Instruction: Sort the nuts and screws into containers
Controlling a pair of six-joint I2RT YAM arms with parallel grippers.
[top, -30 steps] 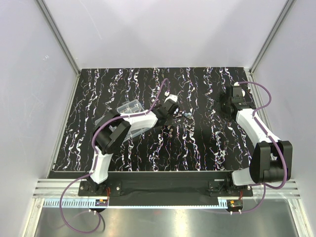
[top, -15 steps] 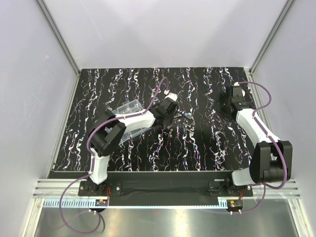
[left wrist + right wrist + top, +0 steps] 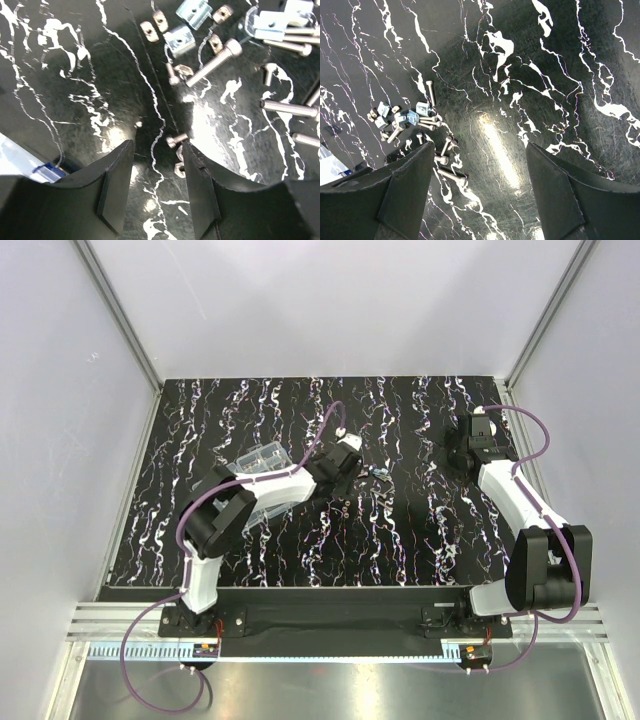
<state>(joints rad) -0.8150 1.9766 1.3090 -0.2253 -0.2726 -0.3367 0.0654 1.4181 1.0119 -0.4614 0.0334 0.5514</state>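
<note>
- Screws point(image 3: 210, 64): silvery pins with socket heads, long and short, scattered on the glossy black, white-veined table point(image 3: 75, 50), right of the containers point(image 3: 262, 458), a clear plastic box.
- Nuts point(image 3: 149, 31): small dull blocky pieces among them.
- Left gripper point(image 3: 157, 144): dark fingers parted, holding nothing; one short screw point(image 3: 176, 139) beside a fingertip.
- Right gripper point(image 3: 480, 146): spread wide, empty.

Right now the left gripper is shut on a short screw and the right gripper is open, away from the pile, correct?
Not quite. The left wrist view shows the left gripper open, the short screw lying on the table beside one fingertip. The right gripper is open, away from the pile.
</note>
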